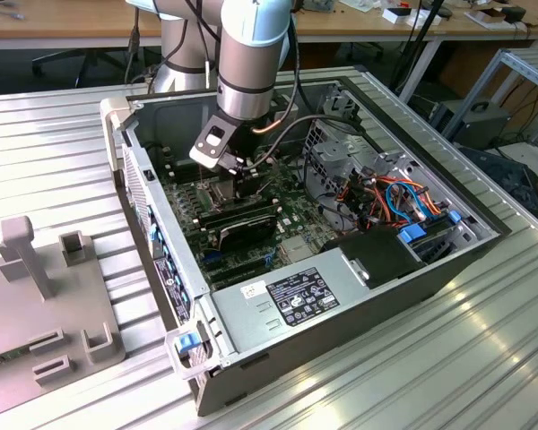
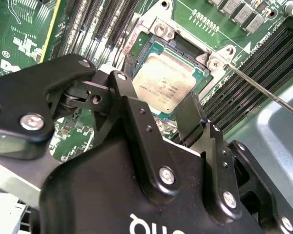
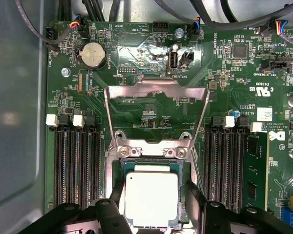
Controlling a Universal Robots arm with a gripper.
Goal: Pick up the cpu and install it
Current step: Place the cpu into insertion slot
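Arm [image 1: 249, 63] pointing down, fingers [image 2: 139, 117] parted

Silver-grey arm [image 1: 247, 63], black bolted claw [image 2: 158, 97]

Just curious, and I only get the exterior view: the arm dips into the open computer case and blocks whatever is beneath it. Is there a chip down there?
Observer: Yes. In both wrist views a flat, square cpu with a silver-grey metal top sits within the outline of the dark square socket, and the black pincer hangs close over it.
Operator: Is the socket's cover closed over it?
Observer: No. In the first wrist view the hinged silver metal frame stands swung open, back over the green motherboard.
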